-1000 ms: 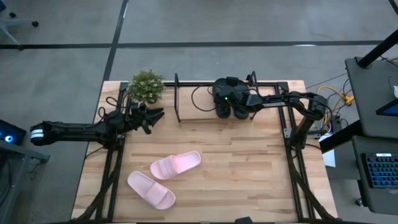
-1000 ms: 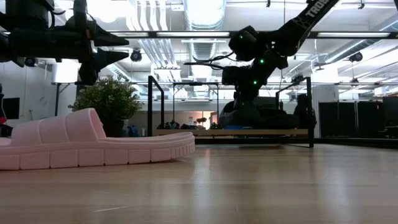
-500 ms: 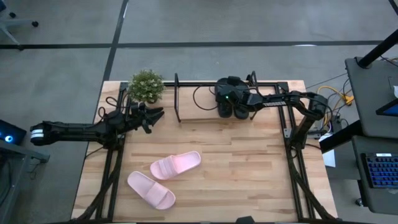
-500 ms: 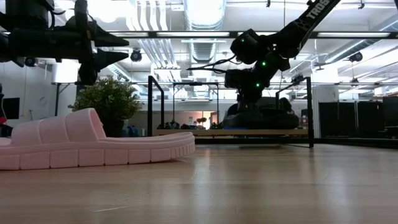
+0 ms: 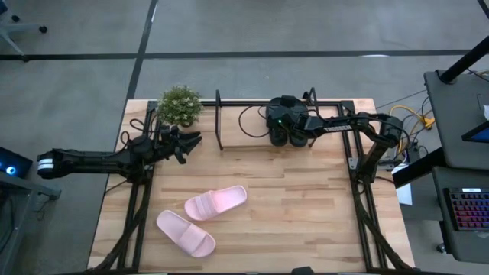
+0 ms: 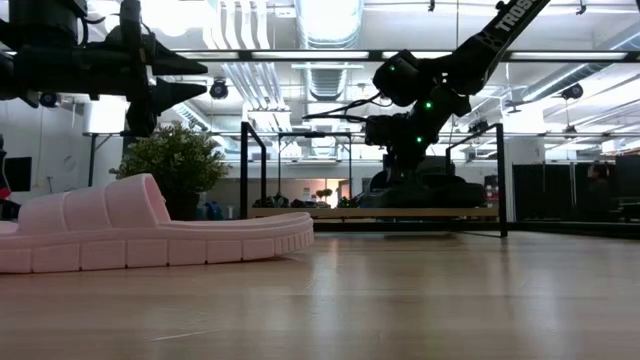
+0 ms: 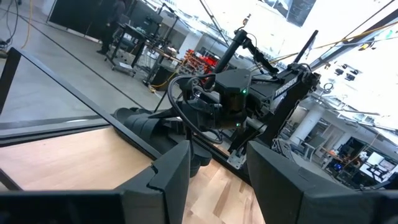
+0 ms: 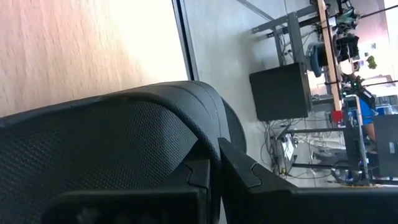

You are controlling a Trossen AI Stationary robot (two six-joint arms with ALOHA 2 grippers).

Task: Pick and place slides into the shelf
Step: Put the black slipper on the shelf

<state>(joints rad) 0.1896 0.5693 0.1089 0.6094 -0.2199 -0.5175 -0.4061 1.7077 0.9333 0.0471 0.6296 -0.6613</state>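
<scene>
Two black slides (image 5: 285,134) sit side by side at the shelf (image 5: 244,142), a low black tube rack with a wooden board at the table's far edge. My right gripper (image 5: 289,122) reaches in from the right and is shut on the strap of one black slide (image 8: 124,124). In the low view the black slides (image 6: 420,190) lie low over the shelf's board (image 6: 300,212). Two pale pink slides (image 5: 215,202) (image 5: 186,233) lie flat on the tabletop near the front left. My left gripper (image 5: 191,141) hovers open and empty at the far left, also seen as my left gripper (image 7: 217,180). My right gripper pinches the edge of the black slide's wide strap (image 8: 208,146) between its two fingers (image 8: 242,174). It comes slanting down from the table's right side. The slide sits level and low at the shelf's board; whether its sole rests on the board I cannot tell.
A small potted plant (image 5: 179,105) stands at the far left corner, just left of the shelf's upright tube (image 5: 218,121). Bare wooden tabletop (image 5: 306,214) stretches across the middle and right. The arms' black frames run along both side edges.
My right gripper has eased slightly toward the table's right edge and down with the black slide, which now lies lower over the shelf's board.
</scene>
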